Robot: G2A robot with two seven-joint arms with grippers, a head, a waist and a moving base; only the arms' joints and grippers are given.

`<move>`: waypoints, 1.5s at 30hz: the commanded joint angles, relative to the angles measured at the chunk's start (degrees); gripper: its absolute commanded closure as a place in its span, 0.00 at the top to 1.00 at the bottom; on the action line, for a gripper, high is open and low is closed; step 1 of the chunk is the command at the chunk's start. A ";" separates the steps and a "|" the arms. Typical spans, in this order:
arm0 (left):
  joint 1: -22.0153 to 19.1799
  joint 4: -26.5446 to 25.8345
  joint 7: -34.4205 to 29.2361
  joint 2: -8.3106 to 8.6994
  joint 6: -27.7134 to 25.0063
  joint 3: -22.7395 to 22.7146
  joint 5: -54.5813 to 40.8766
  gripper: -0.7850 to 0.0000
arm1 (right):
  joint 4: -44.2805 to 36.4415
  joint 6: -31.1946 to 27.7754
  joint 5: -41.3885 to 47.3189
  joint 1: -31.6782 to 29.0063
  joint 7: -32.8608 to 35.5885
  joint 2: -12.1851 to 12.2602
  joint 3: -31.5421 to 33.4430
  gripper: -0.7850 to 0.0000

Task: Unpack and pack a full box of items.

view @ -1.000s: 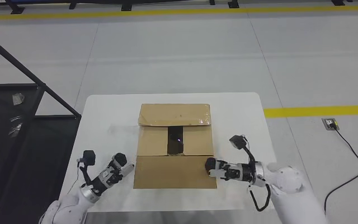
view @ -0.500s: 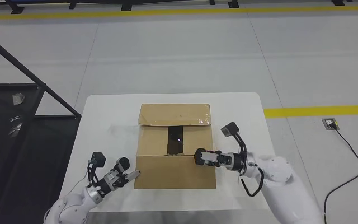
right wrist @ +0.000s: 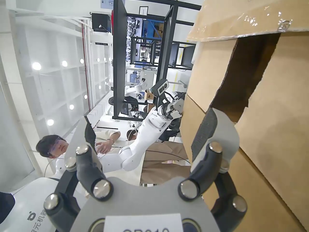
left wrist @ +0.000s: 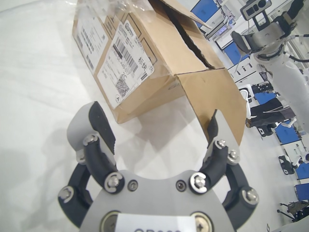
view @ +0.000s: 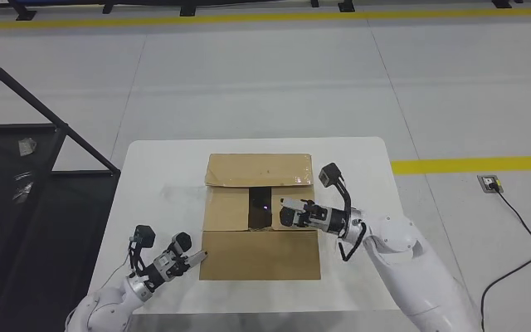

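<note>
The left tool [left wrist: 155, 112] sits at about 8 o'clock from the box [view: 257, 170], low over the white bench [view: 166, 183], with its jaws spread wide and nothing between them. One fingertip lies right at the corner of the near flap [view: 259, 253], which splays out toward the robot. Over the last half second this arm has kept its place, after sliding a little nearer the robot in the half second before that.

The box stands at the middle of the bench. Its top flaps are only partly parted, leaving a dark gap [view: 260, 207] down the centre. What lies inside cannot be made out.

The right tool [view: 286, 214] is the one that has moved. A second ago it was by the box's near right corner, at about 5 o'clock. It has since swung up and across the top, and now sits just at 3 o'clock of the gap. Its jaws are wide apart and hold nothing, and both fingers are in the air above the cardboard beside the opening.

This looks like the start of unpacking: the right tool is placed to catch a flap edge and fold it back. Nothing is out of the box yet.
</note>
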 commanded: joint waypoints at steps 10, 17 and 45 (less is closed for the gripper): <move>1.49 -1.81 3.15 0.31 0.26 0.45 3.21 1.00 | 2.29 8.22 1.88 0.05 -12.15 -0.79 0.09 1.00; 1.85 -1.81 4.06 0.58 -0.15 0.79 3.82 1.00 | 6.40 10.50 3.36 2.33 -19.32 -1.60 0.05 1.00; 3.14 -0.91 6.36 1.76 -0.16 0.30 2.93 1.00 | 34.67 0.58 7.05 25.83 -38.88 -11.46 -12.33 1.00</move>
